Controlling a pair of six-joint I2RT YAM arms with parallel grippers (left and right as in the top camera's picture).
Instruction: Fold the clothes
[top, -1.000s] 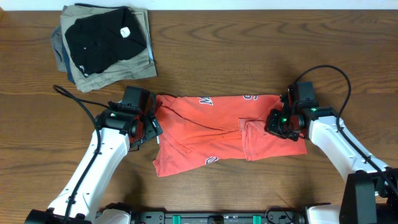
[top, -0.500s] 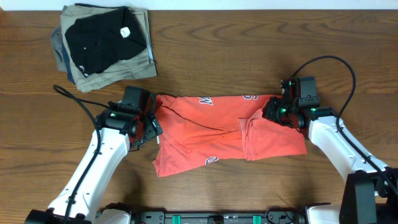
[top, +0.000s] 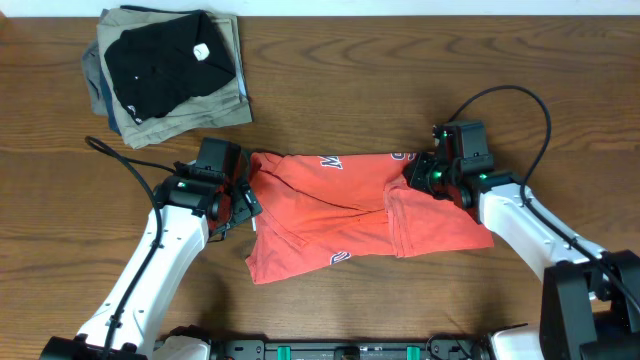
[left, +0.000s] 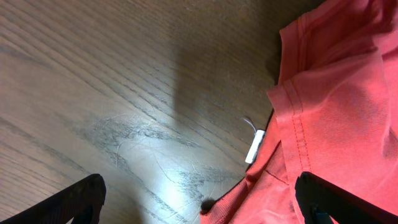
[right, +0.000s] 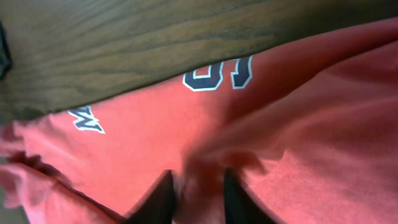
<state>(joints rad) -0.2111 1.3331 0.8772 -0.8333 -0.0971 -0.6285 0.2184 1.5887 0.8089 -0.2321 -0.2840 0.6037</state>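
The red-orange T-shirt (top: 330, 215) lies crumpled in a wide band at the table's middle, with bits of white lettering along its far edge. My left gripper (top: 243, 196) is open at the shirt's left edge. In the left wrist view its fingers (left: 199, 202) straddle the hem of the shirt (left: 336, 112) and a small white tag (left: 255, 144). My right gripper (top: 417, 176) is at the shirt's upper right. In the right wrist view its fingers (right: 198, 196) are slightly parted over a fold of the shirt (right: 149, 118), next to the lettering (right: 219, 73).
A stack of folded garments (top: 165, 70) sits at the back left, a black one with a white tag on top of khaki and blue ones. The left arm's cable (top: 120, 160) trails over the wood table (top: 400, 60).
My right gripper has moved left and slightly back along the shirt's top right, dragging fabric with it. The left arm has not moved.
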